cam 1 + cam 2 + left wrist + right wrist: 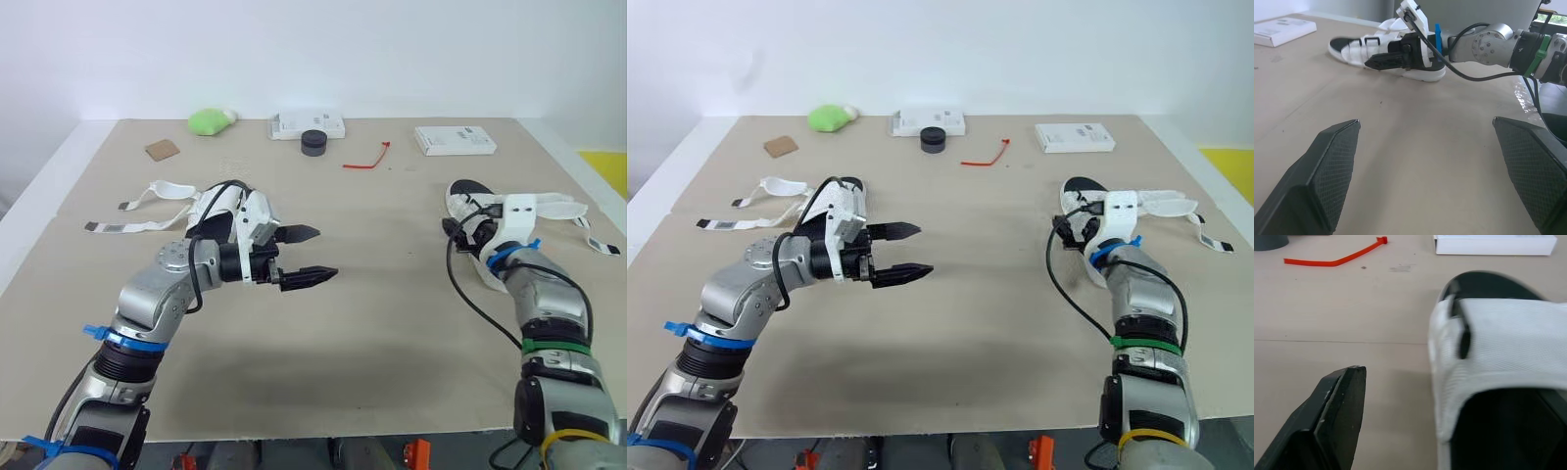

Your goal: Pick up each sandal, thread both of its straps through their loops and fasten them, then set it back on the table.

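L gripper (326,253) is hovering over the table (392,323), jaws standing wide w/ nothing between them, pointing toward the robot's right. L sandal (227,204) is lying on the table just behind that arm, partly hidden by it, w/ its L straps (147,194) trailing loose and flat toward the robot's left. R gripper (458,228) is sitting low at the R sandal (468,193), which is resting on the table on the robot's right w/ black footbed facing up. Its R straps (560,206) are lying unfastened, spreading toward the table's right edge. In the R wrist view one finger (1337,416) is showing far out to the side, just beside the sandal's white band, so those jaws are standing wide too; whether they are touching the sandal, can't tell. Along the far side a green lump (210,120), black puck (313,143), 2 white boxes (454,140), red tie (367,159) and brown card (162,149) are lying, all well apart from both sandals
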`<control>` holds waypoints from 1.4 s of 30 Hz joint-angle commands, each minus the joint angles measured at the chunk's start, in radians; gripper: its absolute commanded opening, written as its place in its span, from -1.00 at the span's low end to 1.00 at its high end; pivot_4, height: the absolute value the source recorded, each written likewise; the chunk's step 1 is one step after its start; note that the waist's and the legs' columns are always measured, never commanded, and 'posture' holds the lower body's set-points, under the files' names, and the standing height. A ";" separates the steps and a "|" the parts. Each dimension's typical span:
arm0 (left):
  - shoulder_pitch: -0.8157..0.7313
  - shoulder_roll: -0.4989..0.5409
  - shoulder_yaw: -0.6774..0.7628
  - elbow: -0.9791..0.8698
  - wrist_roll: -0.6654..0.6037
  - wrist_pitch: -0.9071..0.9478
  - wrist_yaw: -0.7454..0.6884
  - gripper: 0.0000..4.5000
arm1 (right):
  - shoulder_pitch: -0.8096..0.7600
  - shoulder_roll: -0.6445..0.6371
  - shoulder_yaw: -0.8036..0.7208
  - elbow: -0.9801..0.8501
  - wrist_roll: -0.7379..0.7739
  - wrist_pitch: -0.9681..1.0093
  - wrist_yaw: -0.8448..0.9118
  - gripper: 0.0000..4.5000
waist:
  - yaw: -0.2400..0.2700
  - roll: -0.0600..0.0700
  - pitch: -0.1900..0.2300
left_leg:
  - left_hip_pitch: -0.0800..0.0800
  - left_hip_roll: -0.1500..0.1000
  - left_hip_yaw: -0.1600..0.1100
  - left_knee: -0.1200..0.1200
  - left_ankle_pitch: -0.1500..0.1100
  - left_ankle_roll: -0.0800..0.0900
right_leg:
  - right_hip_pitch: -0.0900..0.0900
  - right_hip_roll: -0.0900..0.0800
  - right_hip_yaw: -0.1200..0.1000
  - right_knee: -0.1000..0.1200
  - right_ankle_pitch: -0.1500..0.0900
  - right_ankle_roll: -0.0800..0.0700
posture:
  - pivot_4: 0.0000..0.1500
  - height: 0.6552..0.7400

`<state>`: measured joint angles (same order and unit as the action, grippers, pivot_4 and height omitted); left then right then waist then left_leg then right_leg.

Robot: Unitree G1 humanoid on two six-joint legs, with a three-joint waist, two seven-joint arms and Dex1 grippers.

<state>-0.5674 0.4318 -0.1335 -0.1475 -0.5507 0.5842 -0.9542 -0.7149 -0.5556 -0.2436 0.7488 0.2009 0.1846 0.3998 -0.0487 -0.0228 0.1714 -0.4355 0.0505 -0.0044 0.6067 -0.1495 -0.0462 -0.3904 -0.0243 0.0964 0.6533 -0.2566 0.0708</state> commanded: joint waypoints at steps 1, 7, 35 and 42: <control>-0.003 -0.009 0.017 -0.012 -0.005 -0.028 -0.007 1.00 | -0.032 0.008 -0.006 0.076 -0.032 -0.065 -0.067 0.96 | 0.000 0.000 0.000 | 0.000 0.000 0.000 0.000 0.000 0.000 | 0.000 0.000 0.000 0.000 0.000 0.000 | 1.00 1.00; 0.000 -0.032 0.033 -0.009 -0.007 -0.030 0.014 1.00 | -0.048 0.030 -0.009 0.145 -0.045 -0.154 -0.104 0.06 | 0.000 0.000 0.000 | 0.000 0.000 0.000 0.004 0.000 0.001 | 0.002 0.000 0.000 0.000 0.002 0.003 | 1.00 1.00; 0.129 0.205 0.265 -0.141 -0.224 0.140 -0.036 1.00 | 0.347 -0.317 0.402 -0.989 0.276 0.191 0.968 -0.98 | -0.006 0.002 0.005 | -0.004 0.001 0.000 0.002 0.002 0.003 | -0.006 0.001 0.000 0.002 -0.001 0.004 | 1.00 1.00; 0.134 0.237 0.292 -0.162 -0.266 0.188 -0.013 1.00 | 0.289 -0.262 0.507 -0.826 0.122 0.008 1.027 -0.98 | -0.005 -0.001 0.006 | -0.003 0.001 0.000 0.004 0.006 0.002 | -0.007 0.001 0.001 0.002 0.003 0.001 | 1.00 1.00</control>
<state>-0.4292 0.6504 0.1351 -0.2678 -0.7905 0.7655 -0.9697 -0.4169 -0.8203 0.2494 -0.1031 0.3598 0.2312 1.4138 -0.0541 -0.0241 0.1778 -0.4388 0.0513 -0.0043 0.6112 -0.1429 -0.0439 -0.3972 -0.0235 0.0975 0.6557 -0.2539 0.0721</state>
